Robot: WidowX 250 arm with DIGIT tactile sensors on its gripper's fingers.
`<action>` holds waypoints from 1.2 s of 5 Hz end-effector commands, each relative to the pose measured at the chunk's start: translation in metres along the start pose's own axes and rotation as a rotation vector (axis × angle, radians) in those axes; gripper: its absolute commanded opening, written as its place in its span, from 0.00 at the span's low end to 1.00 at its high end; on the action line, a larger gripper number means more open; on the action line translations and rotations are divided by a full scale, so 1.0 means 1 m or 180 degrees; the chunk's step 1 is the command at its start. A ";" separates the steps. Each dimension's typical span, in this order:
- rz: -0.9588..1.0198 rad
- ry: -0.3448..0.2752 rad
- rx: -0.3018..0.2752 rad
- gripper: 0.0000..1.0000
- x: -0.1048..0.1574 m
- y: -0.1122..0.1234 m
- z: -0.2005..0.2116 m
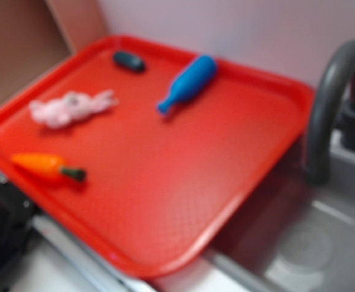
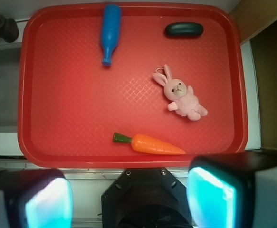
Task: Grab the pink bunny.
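Lying on its back on a red tray (image 2: 128, 95), the pink bunny (image 2: 180, 93) sits in the right half of the tray as the wrist view shows it, ears pointing up and to the left, feet down and to the right. Just below it, apart from it, an orange carrot (image 2: 150, 143) lies nearly level with its green stalk end to the left. A blue bottle (image 2: 110, 31) rests near the tray's upper edge with its neck pointing down, and a dark oval object (image 2: 184, 30) lies to the right of the bottle, above the bunny and well clear of it.

The gripper (image 2: 128, 202) hangs over the tray's near edge with its two fingers (image 2: 48, 204) spread wide — nothing is held between them, and the whole tray is visible past them. Neither finger touches any toy.

In the blurred exterior view the bunny (image 1: 70, 108) lies toward the tray's left side, between the carrot (image 1: 46, 165) and the dark oval object (image 1: 128, 61), with the bottle (image 1: 188, 82) to its right. A grey tap (image 1: 335, 103) stands over a sink (image 1: 323, 243) beside the tray (image 1: 183, 182) — the gripper itself does not show there.
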State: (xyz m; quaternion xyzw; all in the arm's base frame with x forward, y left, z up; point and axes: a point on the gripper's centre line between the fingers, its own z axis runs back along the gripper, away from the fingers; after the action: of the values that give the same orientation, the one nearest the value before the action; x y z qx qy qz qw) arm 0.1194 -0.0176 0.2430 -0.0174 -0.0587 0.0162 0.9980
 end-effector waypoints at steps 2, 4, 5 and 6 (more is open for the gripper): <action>-0.0776 0.0035 -0.0212 1.00 0.024 0.031 -0.021; -0.1712 -0.0109 -0.0341 1.00 0.058 0.065 -0.057; -0.1614 0.0009 -0.0083 1.00 0.065 0.080 -0.078; -0.1551 0.0142 0.0106 1.00 0.073 0.096 -0.106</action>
State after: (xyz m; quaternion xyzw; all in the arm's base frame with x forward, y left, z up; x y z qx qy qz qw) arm 0.1964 0.0779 0.1332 0.0054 -0.0253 -0.2188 0.9754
